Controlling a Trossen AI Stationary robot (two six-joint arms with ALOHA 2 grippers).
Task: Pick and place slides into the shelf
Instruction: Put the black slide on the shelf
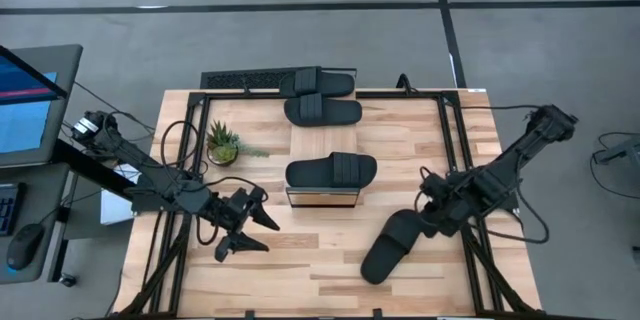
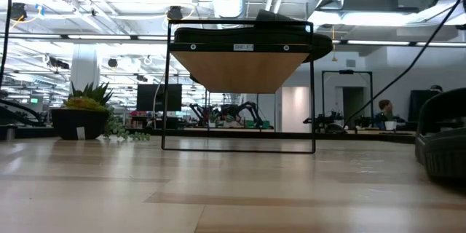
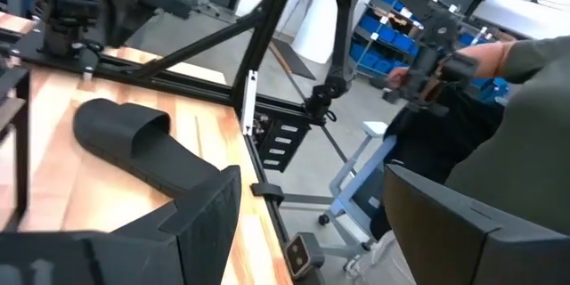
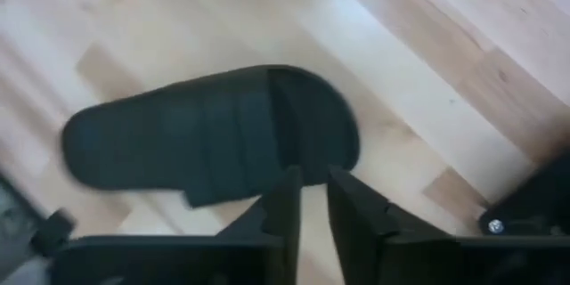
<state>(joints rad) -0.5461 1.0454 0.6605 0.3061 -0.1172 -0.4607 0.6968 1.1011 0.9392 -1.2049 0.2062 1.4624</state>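
- Slide, matte black and open-toed (image 1: pixel 392 244), lies diagonally on the light wood table (image 1: pixel 330 280), directly at the right gripper (image 1: pixel 432 222).
- Right fingers (image 4: pixel 287 198) sit narrow, empty; left gripper (image 1: pixel 243 226) waits wide open, farther off.

My wooden surface (image 1: pixel 330 265) carries a potted plant (image 1: pixel 222 144), one loose slide (image 1: pixel 392 245), and the shelf (image 1: pixel 322 140), which holds three slides (image 1: pixel 331 170).
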